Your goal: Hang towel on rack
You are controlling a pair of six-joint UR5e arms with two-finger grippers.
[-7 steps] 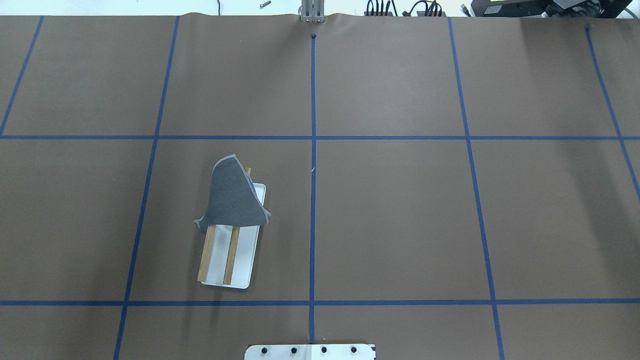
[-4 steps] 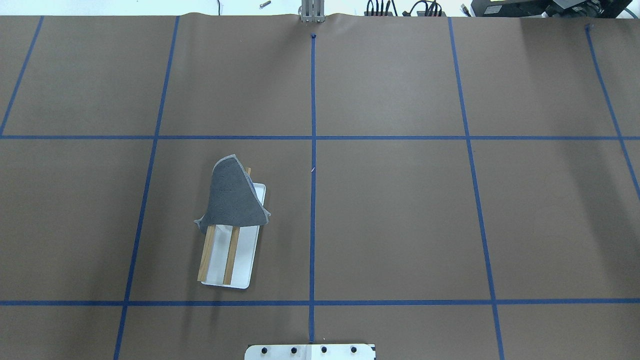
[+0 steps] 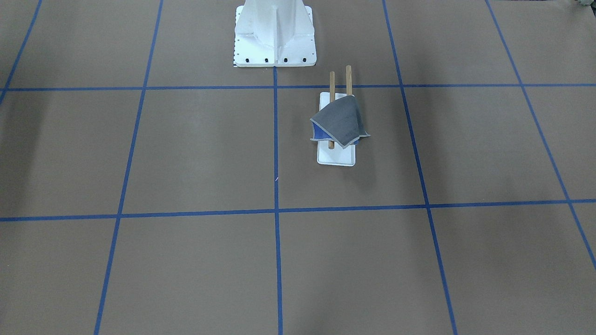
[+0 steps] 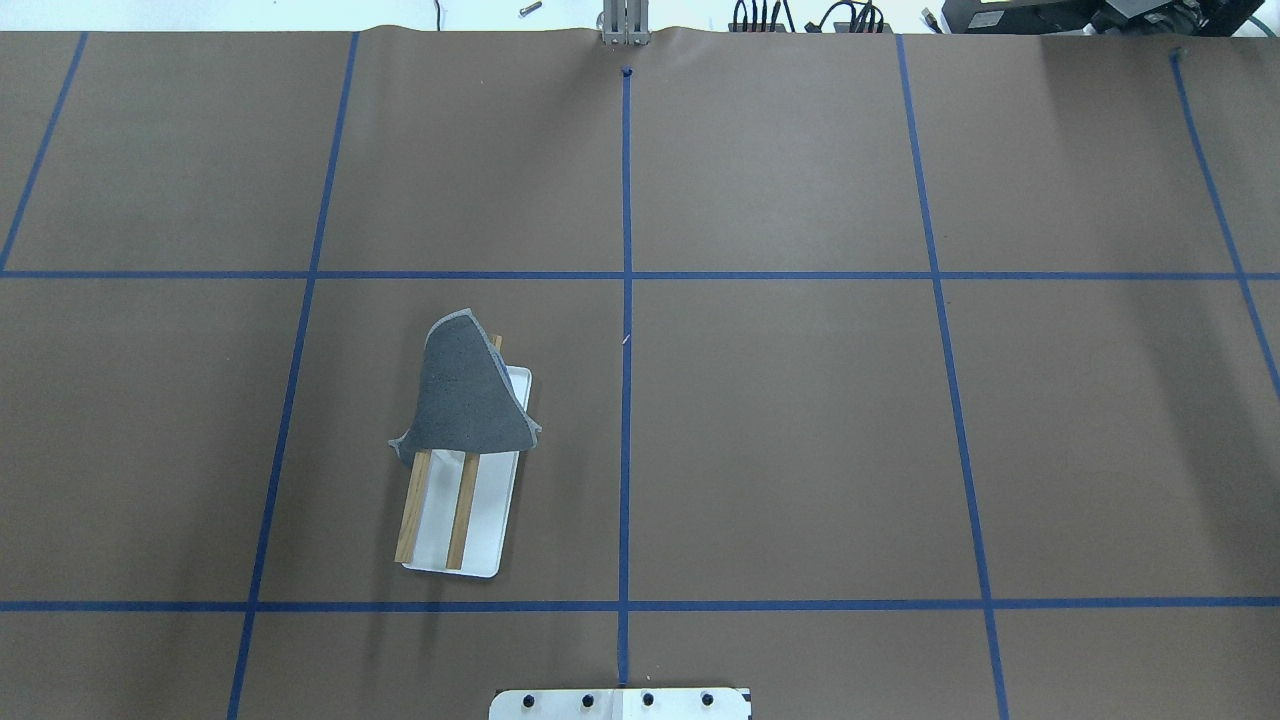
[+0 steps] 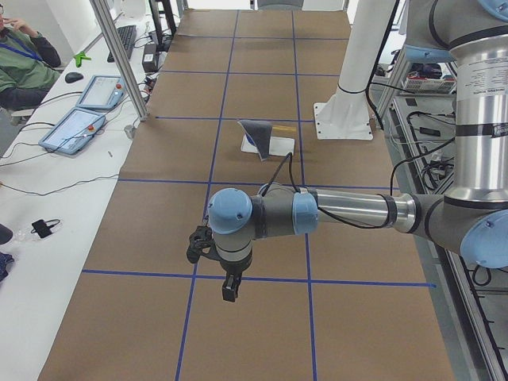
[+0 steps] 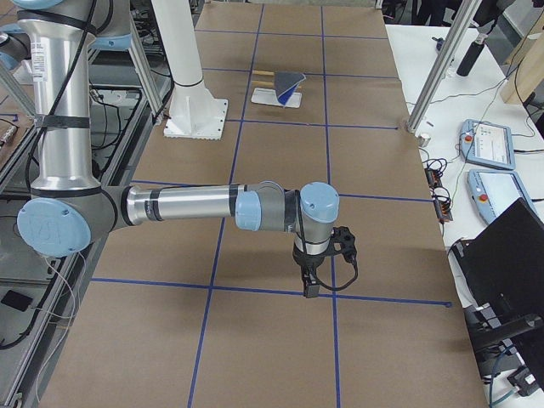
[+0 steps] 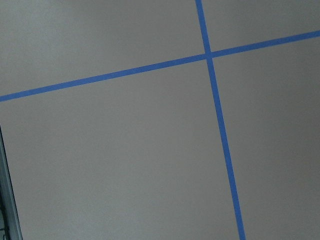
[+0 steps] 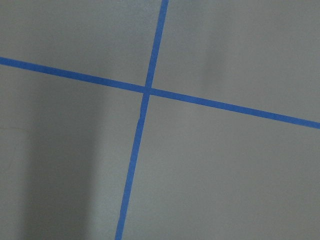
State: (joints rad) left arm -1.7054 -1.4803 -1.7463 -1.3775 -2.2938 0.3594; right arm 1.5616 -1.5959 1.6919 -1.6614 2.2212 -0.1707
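Note:
The towel (image 4: 465,390) lies dark grey face up, draped over the far end of the rack's two wooden rods (image 4: 461,510). Its blue underside shows in the front-facing view (image 3: 320,134). The rack's white base (image 4: 497,500) stands left of the centre line. Towel and rack also show small in the side views, the towel in the exterior left view (image 5: 255,131) and in the exterior right view (image 6: 287,83). My left gripper (image 5: 228,290) hangs over bare table far from the rack; I cannot tell whether it is open. My right gripper (image 6: 308,285) likewise hangs far off, state unclear.
The white bolted robot pedestal (image 3: 274,32) stands at the table's near edge, close to the rack. Blue tape lines grid the brown table. Operator tablets (image 5: 79,127) and a metal post (image 5: 119,59) sit at the far side, with a person seated there.

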